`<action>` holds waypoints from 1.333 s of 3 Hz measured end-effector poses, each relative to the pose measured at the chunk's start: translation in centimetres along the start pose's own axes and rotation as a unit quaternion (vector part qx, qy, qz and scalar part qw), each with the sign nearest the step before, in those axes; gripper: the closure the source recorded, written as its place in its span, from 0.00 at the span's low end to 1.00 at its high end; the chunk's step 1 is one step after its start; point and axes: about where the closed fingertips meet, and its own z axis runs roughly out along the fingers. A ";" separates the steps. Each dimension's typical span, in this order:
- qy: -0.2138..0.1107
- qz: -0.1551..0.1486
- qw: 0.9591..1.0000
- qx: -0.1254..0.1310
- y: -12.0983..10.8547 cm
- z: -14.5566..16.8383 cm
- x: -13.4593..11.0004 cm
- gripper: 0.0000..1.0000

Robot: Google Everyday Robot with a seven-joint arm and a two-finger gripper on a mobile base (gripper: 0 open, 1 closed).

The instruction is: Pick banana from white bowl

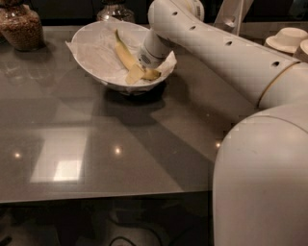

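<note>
The white bowl (91, 43), lined with crinkled white paper, stands at the back of the grey table. The yellow banana (126, 56) lies in it on a slant, its stem tip pointing to the far rim and its near end towards the right rim. My gripper (142, 74) reaches down into the right side of the bowl, right at the banana's near end. The white wrist hides part of the bowl's right rim and where the gripper meets the banana.
A glass jar of brown bits (21, 26) stands at the back left, and another glass jar (111, 10) stands behind the bowl. Stacks of small cream paper bowls (288, 39) stand at the back right. My white arm (231, 57) crosses the right side of the table (120, 144).
</note>
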 end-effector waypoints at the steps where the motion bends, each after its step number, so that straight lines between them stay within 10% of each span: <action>1: 0.002 0.003 1.000 -0.001 -0.2 -0.3 -0.1 0.56; 3: -0.014 0.018 1.000 -0.008 -0.3 -2.1 -0.6 0.99; 4: -0.043 0.014 0.999 -0.006 -0.2 -4.9 -1.5 1.00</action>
